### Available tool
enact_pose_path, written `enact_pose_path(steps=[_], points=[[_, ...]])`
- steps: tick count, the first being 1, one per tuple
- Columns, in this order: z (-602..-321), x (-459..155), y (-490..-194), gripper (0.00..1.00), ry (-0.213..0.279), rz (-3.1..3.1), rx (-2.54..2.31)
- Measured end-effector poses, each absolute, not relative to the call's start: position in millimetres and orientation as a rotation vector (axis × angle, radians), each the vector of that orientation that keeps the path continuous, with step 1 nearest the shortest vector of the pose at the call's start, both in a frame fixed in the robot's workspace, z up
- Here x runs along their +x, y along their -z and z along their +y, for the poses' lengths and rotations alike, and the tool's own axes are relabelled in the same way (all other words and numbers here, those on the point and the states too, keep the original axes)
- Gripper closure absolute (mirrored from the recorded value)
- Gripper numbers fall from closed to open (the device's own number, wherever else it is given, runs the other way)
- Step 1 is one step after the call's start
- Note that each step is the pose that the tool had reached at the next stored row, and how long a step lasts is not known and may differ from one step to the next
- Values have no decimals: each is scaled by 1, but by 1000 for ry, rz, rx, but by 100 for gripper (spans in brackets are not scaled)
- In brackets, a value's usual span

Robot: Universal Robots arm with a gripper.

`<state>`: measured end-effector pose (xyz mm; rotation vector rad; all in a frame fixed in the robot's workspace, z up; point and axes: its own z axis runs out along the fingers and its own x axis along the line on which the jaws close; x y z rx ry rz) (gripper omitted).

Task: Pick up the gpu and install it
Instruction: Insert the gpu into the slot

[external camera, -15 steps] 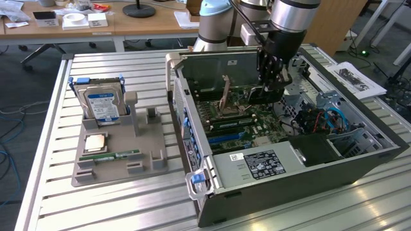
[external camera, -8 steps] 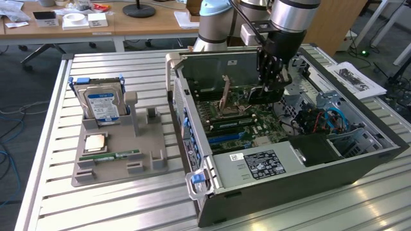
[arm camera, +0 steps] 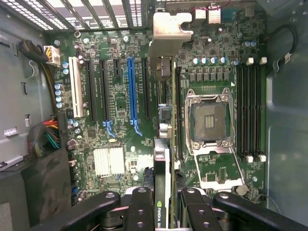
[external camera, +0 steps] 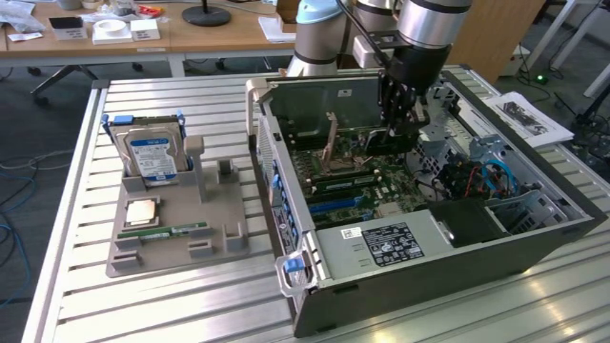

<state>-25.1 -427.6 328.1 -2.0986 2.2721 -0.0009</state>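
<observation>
While the arm reaches down into the open grey computer case [external camera: 448, 246], its black gripper [external camera: 401, 118] is clamped on the gpu [external camera: 386, 145], a thin dark expansion card with a silver metal end bracket, held on edge over the green motherboard [external camera: 358, 189]. Wrist view now: the gripper [arm camera: 163, 204] has its fingers [arm camera: 139, 209] pressed on either side of the gpu [arm camera: 162, 161], and the card runs away from them to its bracket near the case's vented rear wall. It's lined up between the long blue slot [arm camera: 132, 89] and the empty silver processor socket [arm camera: 209, 120]; whether it's touching a slot, I can't tell. Over on the exterior view's left, a grey holder tray [external camera: 157, 239] sits on the slatted aluminium table [external camera: 143, 307], carrying an upright silver hard drive with a blue-white label [external camera: 153, 153] and a flat green memory stick [external camera: 176, 231].
</observation>
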Motion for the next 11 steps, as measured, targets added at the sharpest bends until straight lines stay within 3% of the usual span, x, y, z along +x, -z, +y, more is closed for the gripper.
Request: enact_pose_path(steps=[11], points=[[-428, -33, -328, 73, 1, 2272, -2099]])
